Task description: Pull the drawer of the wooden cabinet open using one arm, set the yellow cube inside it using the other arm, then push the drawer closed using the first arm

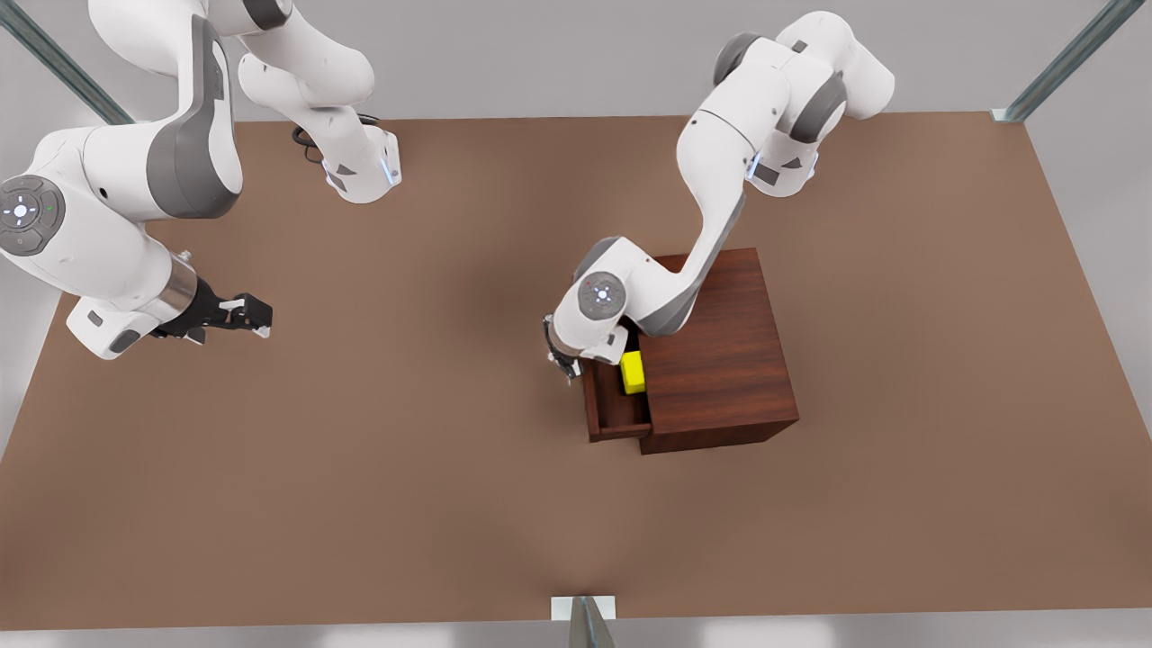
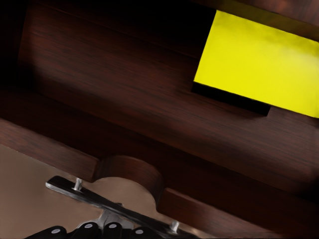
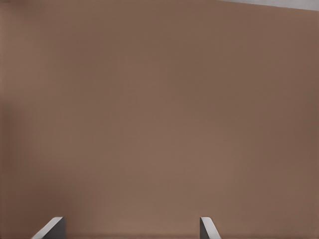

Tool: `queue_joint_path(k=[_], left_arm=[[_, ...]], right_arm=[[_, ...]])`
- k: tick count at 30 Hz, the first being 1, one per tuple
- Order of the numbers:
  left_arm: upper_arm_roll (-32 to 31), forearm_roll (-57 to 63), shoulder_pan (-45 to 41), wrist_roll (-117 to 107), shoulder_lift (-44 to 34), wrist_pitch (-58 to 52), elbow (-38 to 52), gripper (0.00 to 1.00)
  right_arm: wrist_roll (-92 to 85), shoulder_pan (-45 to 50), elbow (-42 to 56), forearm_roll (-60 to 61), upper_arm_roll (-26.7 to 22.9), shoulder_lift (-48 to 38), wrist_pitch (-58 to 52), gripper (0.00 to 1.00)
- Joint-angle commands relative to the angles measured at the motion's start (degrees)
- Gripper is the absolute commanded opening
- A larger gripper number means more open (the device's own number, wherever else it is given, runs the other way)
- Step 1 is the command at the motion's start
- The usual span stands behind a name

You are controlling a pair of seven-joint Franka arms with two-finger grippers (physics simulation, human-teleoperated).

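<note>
Right gripper (image 1: 256, 313) nearest the camera, waiting over bare table (image 1: 360, 504) at front view's left, fingers (image 3: 208, 229) spread, empty | left gripper (image 1: 565, 360) at handle (image 2: 109, 203) of drawer (image 1: 605, 418), finger state unclear | drawer partly out of cabinet (image 1: 720, 360) | yellow cube (image 1: 634, 372) inside drawer

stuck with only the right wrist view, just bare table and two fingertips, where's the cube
Observer: The yellow cube lies inside the drawer, which is pulled open.
Operator: who's at the drawer
Observer: The left gripper is at the drawer's front, by the silver handle.
Operator: and my arm
Observer: The right gripper waits open over bare table, far off toward the front view's left of the wooden cabinet.
</note>
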Motion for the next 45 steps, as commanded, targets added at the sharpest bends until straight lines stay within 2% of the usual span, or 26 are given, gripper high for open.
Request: queue_joint_path(k=[1, 8, 12, 23, 25, 26, 29, 31, 32, 36, 39, 43, 45], left_arm=[[0.1, -1.6, 1.1, 10.3, -0.6, -8.7, 0.0, 0.21], [0.2, -1.6, 4.7, 20.3, -2.1, -16.3, -0.1, 0.21], [1.0, -1.5, 5.1, 25.0, -2.2, -19.7, -0.1, 0.21], [2.3, -1.5, 5.8, 32.3, -3.2, -23.8, 0.0, 0.21], [2.0, -1.8, 6.1, 33.0, -6.4, -25.3, 0.2, 0.21], [1.8, -1.6, 6.9, 39.0, -10.7, -29.0, 2.7, 0.97], [1.7, -1.5, 13.5, 53.0, -18.8, -29.5, 6.7, 1.00], [2.2, 1.5, 22.4, 90.1, -20.2, -36.1, 6.6, 1.00], [3.1, 7.2, 23.1, 104.6, -20.3, -38.4, 6.6, 1.00], [3.8, 10.4, 35.0, 143.7, -23.0, -40.2, 6.6, 1.00], [3.0, 13.9, 35.8, 147.0, -31.8, -40.0, 1.2, 1.00], [-2.9, 13.8, 37.9, 147.7, -31.7, -36.5, 0.0, 1.00], [-3.6, 14.1, 38.8, 152.2, -31.6, -36.5, 0.1, 1.00]], right_arm=[[-1.5, 0.0, 0.0, 0.0, 0.0, -0.1, -0.1, 1.00], [-2.0, 0.7, 0.2, 0.0, 0.3, -0.1, 0.0, 1.00], [-1.6, 0.9, 0.1, -0.1, 2.4, -0.6, -0.2, 1.00], [-1.4, 1.3, 0.9, -1.8, 2.7, -0.1, 1.4, 1.00], [-1.4, 1.2, 0.8, -1.7, 2.7, -0.1, 1.4, 1.00], [-1.4, 1.3, 0.9, -1.7, 2.7, -0.1, 1.4, 1.00], [-1.5, 1.3, 0.9, -1.6, 2.6, -0.1, 1.4, 1.00], [-1.5, 1.3, 0.8, -1.7, 2.6, -0.1, 1.1, 1.00], [-1.5, 1.2, 0.8, -1.8, 2.6, -0.2, 1.1, 1.00], [-1.5, 1.2, 0.8, -1.8, 2.5, -0.1, 1.1, 1.00], [-1.5, 1.2, 0.7, -1.8, 2.4, -0.2, 1.1, 1.00], [-1.5, 1.2, 0.7, -1.8, 2.4, -0.2, 1.1, 1.00], [-1.5, 1.2, 0.7, -1.8, 2.4, -0.2, 1.1, 1.00]])
